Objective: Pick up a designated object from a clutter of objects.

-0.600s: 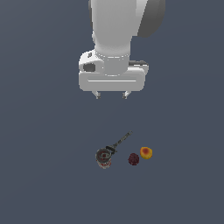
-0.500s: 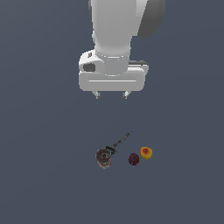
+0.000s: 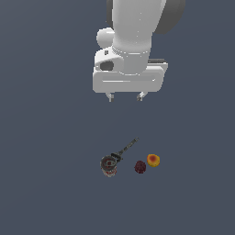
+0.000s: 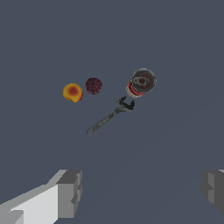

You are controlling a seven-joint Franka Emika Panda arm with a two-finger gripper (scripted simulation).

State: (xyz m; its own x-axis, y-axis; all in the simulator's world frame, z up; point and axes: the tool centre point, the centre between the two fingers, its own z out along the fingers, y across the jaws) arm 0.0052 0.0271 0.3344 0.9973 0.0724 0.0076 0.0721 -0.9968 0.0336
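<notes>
The designated object, a small dark maroon ball (image 3: pixel 140 167) (image 4: pixel 93 85), lies on the grey floor within the clutter of objects. An orange-yellow ball (image 3: pixel 153 160) (image 4: pixel 72 92) sits close beside it, apart by a sliver. On its other side lie a thin dark wrench (image 3: pixel 125 148) (image 4: pixel 109 116) and a small red-and-white can (image 3: pixel 109 165) (image 4: pixel 141 82) at the wrench's head. My gripper (image 3: pixel 125 97) (image 4: pixel 142 190) hangs high above the clutter, open, with nothing between its fingers (image 4: pixel 70 192).
A plain dark grey floor (image 3: pixel 50 183) lies all around the small cluster. The white arm body (image 3: pixel 133 41) fills the upper middle of the exterior view.
The arm and gripper have shifted a little toward the exterior view's right. The balls, wrench and can have not moved.
</notes>
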